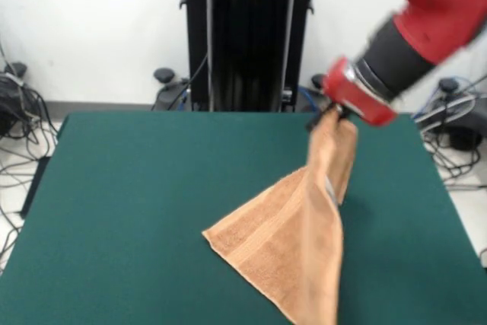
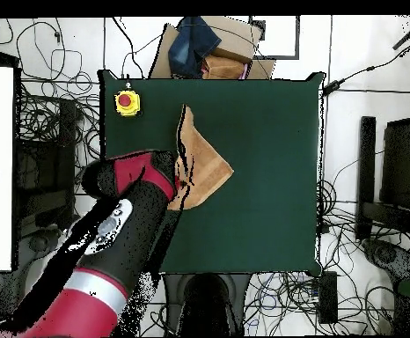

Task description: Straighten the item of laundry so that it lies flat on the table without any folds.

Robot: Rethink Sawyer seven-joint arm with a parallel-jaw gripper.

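The table (image 1: 152,211) is a broad green field, and most of it lies bare. In the front view the whole left half is open cloth from the far edge to the near one, and a narrower strip of green stays free along the right edge. From overhead, wide room shows on the side of the table away from the arm, while a yellow box with a red button (image 2: 127,102) sits near one corner, well apart from the cloth. Beyond one long edge stand a cardboard box (image 2: 230,55) and a dark blue bundle (image 2: 194,42); cables (image 1: 19,123) lie over the floor on every side.

The towel (image 1: 293,245) hangs from one raised corner and fans downward (a tall, uneven triangle in the front view). Its lower part rests on the table right of centre, running off the bottom of the picture, with one corner spread leftward on the green. A woven band runs along the upper left edge. The upper part is bunched into a narrow vertical fold.

The gripper (image 1: 332,114) sits at the top of that fold, near the far right part of the table, below the red wrist of the arm (image 1: 411,32). It is clamped on the towel's top corner, which is lifted clear of the surface.
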